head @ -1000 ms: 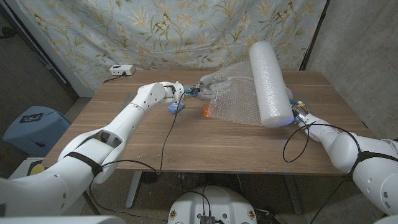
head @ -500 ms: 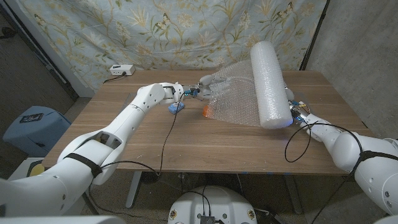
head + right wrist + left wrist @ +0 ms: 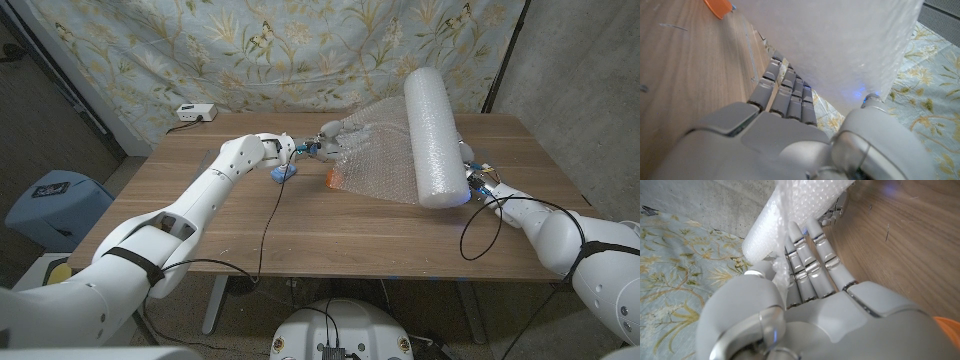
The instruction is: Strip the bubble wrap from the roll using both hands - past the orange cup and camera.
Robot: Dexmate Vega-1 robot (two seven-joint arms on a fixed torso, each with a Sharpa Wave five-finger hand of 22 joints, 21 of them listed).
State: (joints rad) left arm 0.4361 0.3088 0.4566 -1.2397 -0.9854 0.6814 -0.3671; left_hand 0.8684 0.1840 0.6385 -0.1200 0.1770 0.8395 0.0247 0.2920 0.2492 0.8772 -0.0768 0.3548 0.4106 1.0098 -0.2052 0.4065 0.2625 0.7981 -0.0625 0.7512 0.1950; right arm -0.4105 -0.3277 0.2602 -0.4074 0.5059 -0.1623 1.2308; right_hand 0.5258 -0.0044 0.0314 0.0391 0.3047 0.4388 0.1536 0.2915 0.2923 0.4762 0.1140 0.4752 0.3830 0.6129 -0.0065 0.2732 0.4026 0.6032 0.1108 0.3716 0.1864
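Left hand (image 3: 330,135) pinches the bubble wrap sheet (image 3: 375,150), right hand (image 3: 478,182) grips the roll (image 3: 433,135), now slightly more upright.

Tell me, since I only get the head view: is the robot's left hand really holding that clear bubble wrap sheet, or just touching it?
Observer: Holding it. The left wrist view shows the left hand pinching the clear bubble wrap sheet between its thumb and its fingers.
Operator: And the right hand? From up here the roll hides most of it.
Observer: In the right wrist view the right hand has its fingers stretched along the underside of the thick white roll of bubble wrap, well above the wooden table, with the thumb on the roll's other side, so it grips the roll.
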